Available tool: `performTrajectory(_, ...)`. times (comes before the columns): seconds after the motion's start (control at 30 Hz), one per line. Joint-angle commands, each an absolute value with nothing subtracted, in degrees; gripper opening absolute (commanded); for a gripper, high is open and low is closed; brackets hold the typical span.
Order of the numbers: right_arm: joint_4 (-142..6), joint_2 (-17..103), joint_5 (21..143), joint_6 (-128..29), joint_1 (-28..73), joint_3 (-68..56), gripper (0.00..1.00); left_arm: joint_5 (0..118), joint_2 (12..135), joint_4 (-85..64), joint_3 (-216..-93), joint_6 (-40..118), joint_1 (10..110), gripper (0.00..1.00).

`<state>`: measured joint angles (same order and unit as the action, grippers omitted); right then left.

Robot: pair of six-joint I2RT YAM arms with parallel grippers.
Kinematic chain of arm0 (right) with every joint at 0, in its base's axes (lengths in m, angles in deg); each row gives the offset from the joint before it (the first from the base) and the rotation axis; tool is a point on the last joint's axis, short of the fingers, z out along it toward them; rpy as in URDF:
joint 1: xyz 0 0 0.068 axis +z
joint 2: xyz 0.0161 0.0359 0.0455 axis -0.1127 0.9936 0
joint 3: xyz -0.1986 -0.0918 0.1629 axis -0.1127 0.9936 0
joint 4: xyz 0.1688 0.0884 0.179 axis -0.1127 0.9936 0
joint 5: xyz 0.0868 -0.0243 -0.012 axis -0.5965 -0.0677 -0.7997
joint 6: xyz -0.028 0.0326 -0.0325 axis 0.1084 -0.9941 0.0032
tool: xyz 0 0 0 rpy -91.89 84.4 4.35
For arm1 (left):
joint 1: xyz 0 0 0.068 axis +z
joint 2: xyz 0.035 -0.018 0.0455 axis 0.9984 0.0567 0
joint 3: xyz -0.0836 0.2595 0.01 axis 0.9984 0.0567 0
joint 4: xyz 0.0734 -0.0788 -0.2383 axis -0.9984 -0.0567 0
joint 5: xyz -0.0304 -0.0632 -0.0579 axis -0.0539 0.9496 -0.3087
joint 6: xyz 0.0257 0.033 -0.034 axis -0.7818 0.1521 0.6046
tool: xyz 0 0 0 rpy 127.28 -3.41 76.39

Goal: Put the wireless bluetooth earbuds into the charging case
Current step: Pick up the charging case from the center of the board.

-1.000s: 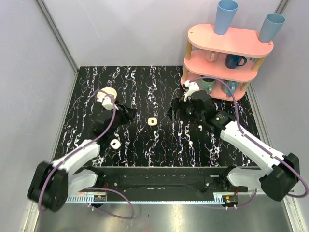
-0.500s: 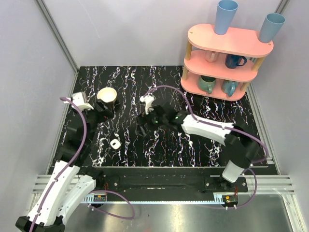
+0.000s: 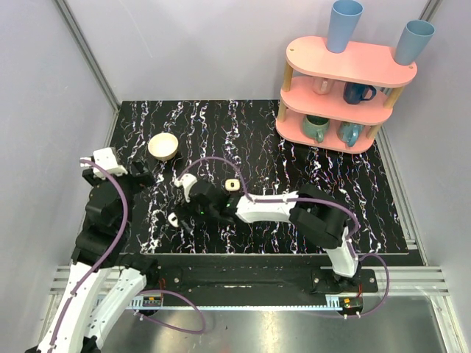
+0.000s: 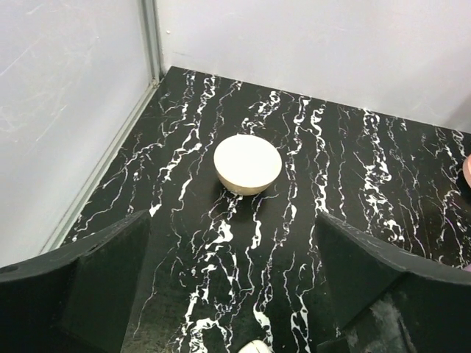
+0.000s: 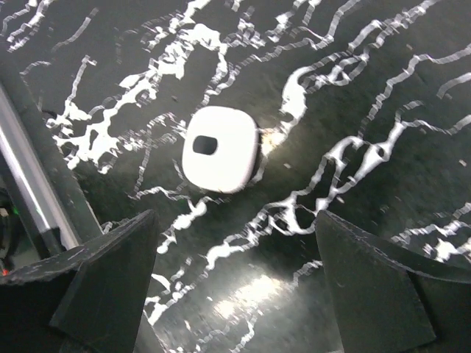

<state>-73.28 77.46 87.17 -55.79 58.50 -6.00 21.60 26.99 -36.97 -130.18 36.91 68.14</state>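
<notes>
Cannot pick out the wireless bluetooth earbuds in any view: too small to tell from the white veins of the black marbled tabletop [image 3: 309, 176]. Can see two white rounded-square charging cases with dark centres, both flat on the top and well apart. Front case [image 3: 174, 218] near the table's near edge, left of middle, just beside the right gripper [image 3: 184, 215]. Same front case [image 5: 219, 149] in the right wrist view, ahead of the fingertips and apart from both, dark oval facing up, with a metal rail [image 5: 29, 176] off to the left. Right gripper spread wide, nothing between the fingers, reached far over to the left half of the table. Middle case [image 3: 232, 184] near the table's centre, just beside the right arm's forearm, not touched by either gripper. Left gripper [image 4: 232, 235] also spread wide and empty, hovering over the left side of the table, pointed at a cream bowl [image 4: 248, 163]. Bowl upright, toward the back left, apart from both fingers. At the back right corner, a pink three-tier shelf [image 3: 346, 66] with two light blue cups [image 3: 344, 26] upright on top and mugs [image 3: 358, 93] on the tiers below.
</notes>
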Motion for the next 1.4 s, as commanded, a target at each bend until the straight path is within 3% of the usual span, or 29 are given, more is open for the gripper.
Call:
performTrajectory(0.0, -75.65, 80.70, 92.86, -55.67, 60.85, -12.60, 0.93, 16.88, 23.75, -33.93, -128.20, 34.03, 68.65, 0.98)
performTrajectory(0.2, -74.15, 84.40, 96.72, -58.13, 61.91, -15.86, 0.93, 17.48, 23.57, -34.28, -127.67, 34.29, 68.91, 0.99)
performTrajectory(0.9, -72.31, 89.77, 92.33, -57.43, 62.52, -19.99, 0.75, 19.51, 22.34, -33.93, -126.18, 33.50, 70.49, 0.99)
performTrajectory(1.37, -71.95, 90.56, 94.70, -54.62, 64.19, -19.38, 0.72, 18.63, 21.90, -34.10, -126.09, 33.76, 71.19, 0.99)
